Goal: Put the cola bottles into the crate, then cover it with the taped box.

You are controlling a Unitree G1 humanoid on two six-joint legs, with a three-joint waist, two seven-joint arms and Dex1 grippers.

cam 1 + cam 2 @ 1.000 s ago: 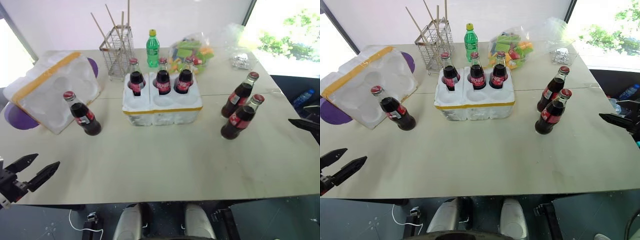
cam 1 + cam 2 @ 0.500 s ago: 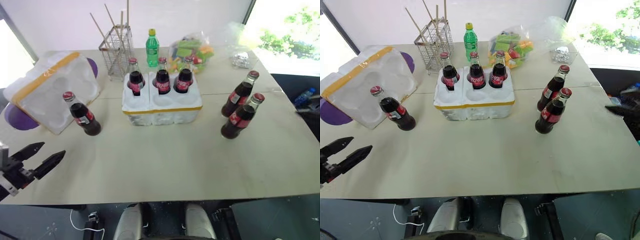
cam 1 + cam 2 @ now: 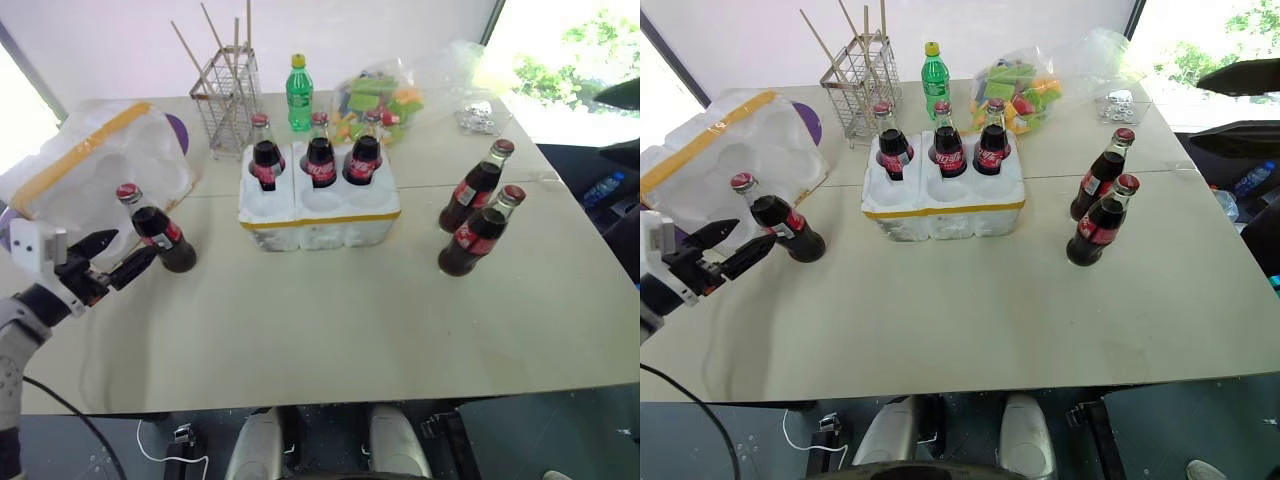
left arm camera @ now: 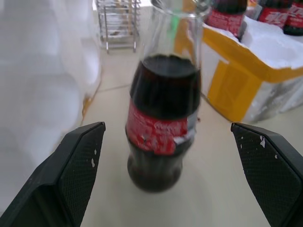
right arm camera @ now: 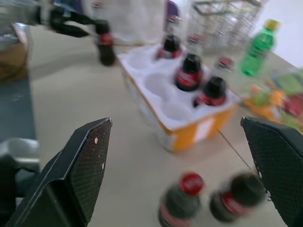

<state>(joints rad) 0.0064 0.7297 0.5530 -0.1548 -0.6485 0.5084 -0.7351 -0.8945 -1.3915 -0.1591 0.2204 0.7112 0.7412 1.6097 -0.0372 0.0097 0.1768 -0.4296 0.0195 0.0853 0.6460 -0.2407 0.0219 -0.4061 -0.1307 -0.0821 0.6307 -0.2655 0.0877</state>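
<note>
Your left gripper (image 3: 728, 247), fingers spread wide, sits just beside the lone cola bottle (image 3: 775, 216); your right gripper (image 5: 180, 156) looks equally spread.

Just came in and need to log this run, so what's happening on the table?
The robot is loading cola bottles into the crate. Three bottles stand in its back row, and the front wells are empty. The left claw is open beside a lone bottle in front of the taped box, with nothing gripped. Two more bottles wait on the right. The right claw is open and empty above them.
</note>
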